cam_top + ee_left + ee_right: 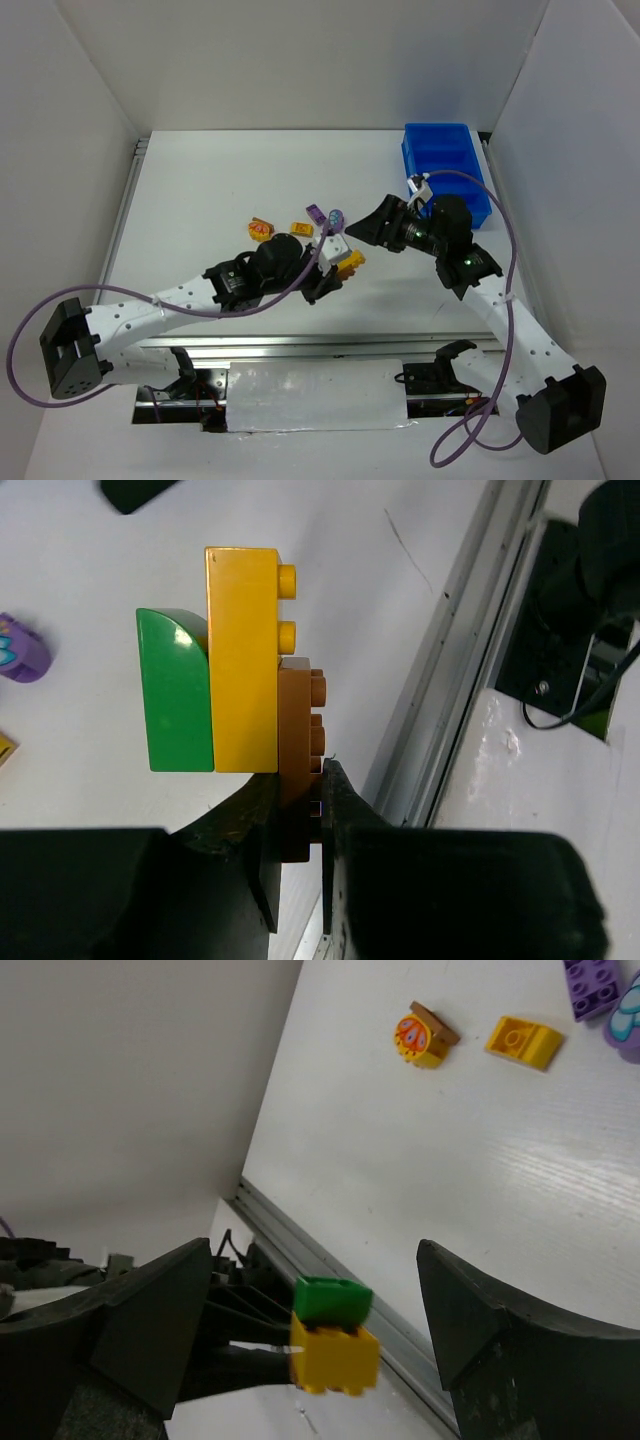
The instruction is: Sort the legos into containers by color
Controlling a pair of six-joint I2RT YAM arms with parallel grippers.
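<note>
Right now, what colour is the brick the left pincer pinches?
The brick is brown, clearest in the left wrist view.

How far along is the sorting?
Nothing shows inside the blue tray yet. The left gripper is shut on a brown brick joined to a yellow brick and a green brick; the right gripper, open, faces that stack. Two yellow bricks and two purple bricks lie loose on the table.
</note>
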